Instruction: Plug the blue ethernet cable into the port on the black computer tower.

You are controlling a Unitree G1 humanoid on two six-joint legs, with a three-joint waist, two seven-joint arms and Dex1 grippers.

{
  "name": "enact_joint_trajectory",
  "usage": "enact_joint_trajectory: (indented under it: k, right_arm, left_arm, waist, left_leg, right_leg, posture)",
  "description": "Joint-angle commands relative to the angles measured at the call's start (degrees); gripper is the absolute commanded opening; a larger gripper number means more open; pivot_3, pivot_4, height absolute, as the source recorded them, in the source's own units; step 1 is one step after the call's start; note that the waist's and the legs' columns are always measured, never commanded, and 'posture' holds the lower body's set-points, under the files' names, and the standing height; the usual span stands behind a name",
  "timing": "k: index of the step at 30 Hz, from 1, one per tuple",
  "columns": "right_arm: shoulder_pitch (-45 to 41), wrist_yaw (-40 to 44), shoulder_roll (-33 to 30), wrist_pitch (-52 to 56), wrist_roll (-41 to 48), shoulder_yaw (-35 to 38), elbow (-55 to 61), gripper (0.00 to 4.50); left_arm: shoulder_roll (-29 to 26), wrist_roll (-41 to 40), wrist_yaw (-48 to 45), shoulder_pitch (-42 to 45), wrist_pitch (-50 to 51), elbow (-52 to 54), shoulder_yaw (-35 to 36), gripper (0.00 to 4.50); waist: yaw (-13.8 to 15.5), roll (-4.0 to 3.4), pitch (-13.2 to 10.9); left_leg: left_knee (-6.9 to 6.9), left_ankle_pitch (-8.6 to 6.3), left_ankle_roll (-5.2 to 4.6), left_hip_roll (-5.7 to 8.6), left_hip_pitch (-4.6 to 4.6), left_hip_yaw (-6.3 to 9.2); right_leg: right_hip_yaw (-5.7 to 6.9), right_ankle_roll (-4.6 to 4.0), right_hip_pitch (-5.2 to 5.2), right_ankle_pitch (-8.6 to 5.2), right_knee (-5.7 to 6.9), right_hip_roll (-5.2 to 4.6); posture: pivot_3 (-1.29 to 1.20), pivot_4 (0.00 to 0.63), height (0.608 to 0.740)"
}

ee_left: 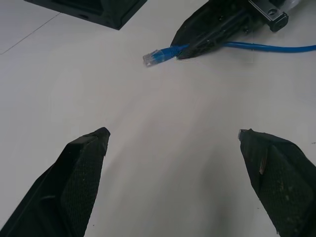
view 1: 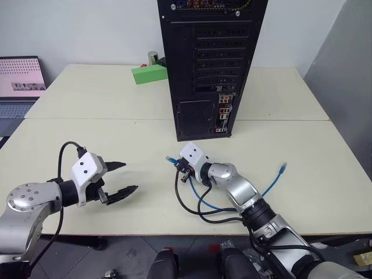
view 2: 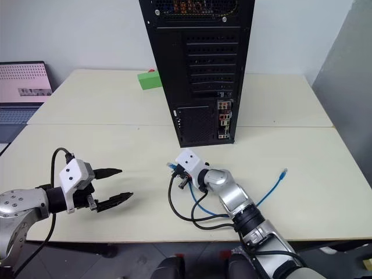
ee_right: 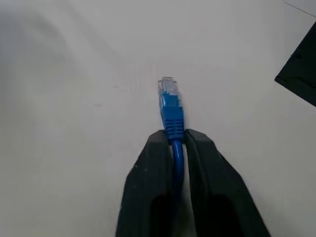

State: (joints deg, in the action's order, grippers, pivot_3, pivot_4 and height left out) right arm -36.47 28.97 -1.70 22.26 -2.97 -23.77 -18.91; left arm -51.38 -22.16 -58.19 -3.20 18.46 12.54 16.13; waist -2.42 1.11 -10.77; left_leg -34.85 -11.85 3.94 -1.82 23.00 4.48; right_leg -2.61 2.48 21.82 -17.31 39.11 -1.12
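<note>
On the pale surface (view 1: 116, 104): one thin blue cable (ee_right: 171, 106), its clear plug beyond the clenched right pincer (ee_right: 173, 140); one perforated black tower (view 1: 209, 64); left pincer (view 1: 119, 179) released.

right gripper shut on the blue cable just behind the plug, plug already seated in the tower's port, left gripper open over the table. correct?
Not seated. The right wrist view shows the plug free over the table, sticking out past the right gripper, which is shut on the blue ethernet cable. The black computer tower stands apart, farther back. The left gripper is open.
</note>
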Motion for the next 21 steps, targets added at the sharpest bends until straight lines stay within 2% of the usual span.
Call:
enact_joint_trajectory:
  k: [1,5,11,15,21]
  right_arm:
    - [-0.17,2.51,-2.13,-2.07,0.12,1.02,3.04,0.06]
    - [0.71,9.34,-6.63,-2.44,2.25,1.06,9.98,0.05]
    - [2.24,25.01,-19.55,2.18,8.12,1.41,23.40,0.04]
    - [2.85,29.61,-24.27,4.23,11.17,2.16,27.92,0.04]
    - [3.81,31.24,-25.98,5.82,12.91,2.12,30.64,0.04]
  left_arm:
    - [0.15,-0.02,-0.15,1.14,-0.75,0.25,-0.47,4.50]
    - [0.87,-0.04,-0.37,3.12,-0.70,0.19,-2.93,4.50]
    - [3.51,1.67,-1.89,10.32,-0.75,-0.39,-12.11,4.50]
    - [6.61,1.49,-3.55,16.33,-0.47,-1.45,-16.89,4.50]
    - [7.41,1.16,-8.81,20.30,-0.40,-1.52,-21.74,4.50]
  waist:
    - [0.01,0.00,0.00]
    - [0.05,0.00,0.00]
    - [0.61,-0.01,0.00]
    - [0.52,0.03,0.00]
    - [-0.33,0.02,-0.01]
  left_leg:
    - [0.00,0.00,0.00,0.00,0.00,0.00]
    - [0.00,0.00,0.00,0.00,0.01,0.01]
    - [-0.02,0.00,0.00,0.04,0.04,0.02]
    - [-0.03,0.00,0.00,0.02,0.02,0.04]
    - [-0.02,0.00,0.00,0.01,0.02,0.06]
  right_leg:
    - [0.00,0.00,0.00,0.00,0.00,0.00]
    - [0.01,0.00,-0.01,0.00,-0.01,0.00]
    - [0.03,0.01,-0.03,0.00,-0.03,-0.03]
    - [0.06,0.01,-0.06,0.00,-0.02,0.01]
    - [0.05,0.01,-0.05,0.00,-0.02,0.04]
  posture:
    - [0.00,0.150,0.740]
    - [0.00,0.150,0.740]
    - [0.00,0.150,0.740]
    - [0.00,0.150,0.740]
    - [0.00,0.150,0.740]
